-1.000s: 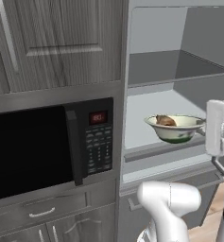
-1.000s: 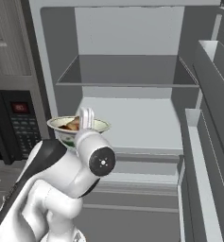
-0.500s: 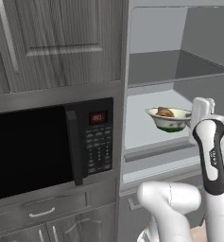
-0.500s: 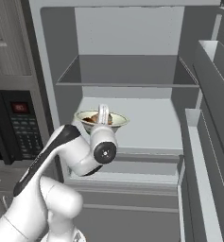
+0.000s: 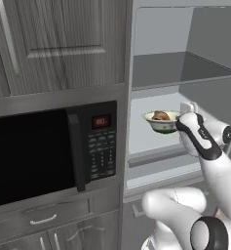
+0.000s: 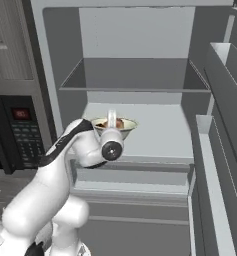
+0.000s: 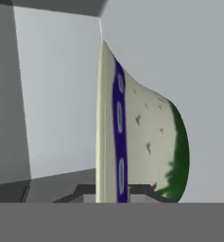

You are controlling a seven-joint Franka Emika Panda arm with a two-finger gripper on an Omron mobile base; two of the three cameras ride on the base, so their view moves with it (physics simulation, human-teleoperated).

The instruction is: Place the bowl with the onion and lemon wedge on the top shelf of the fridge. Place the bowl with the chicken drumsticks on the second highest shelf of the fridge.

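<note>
One bowl is in play. Sweeping from the black microwave (image 5: 48, 151) on the left across to the open fridge (image 5: 158, 68), the bowl with the chicken drumsticks (image 5: 162, 120) hangs just above the second shelf, its rim pinched tight by the gripper (image 6: 111, 120). Drumsticks (image 6: 117, 123) inside. Placing step, by my read; next it wants lowering until the foot sits, then letting go.

shelf (image 6: 135, 90) close above held bowl (image 6: 121, 125); fridge (image 6: 140, 30) interior otherwise open.
</note>
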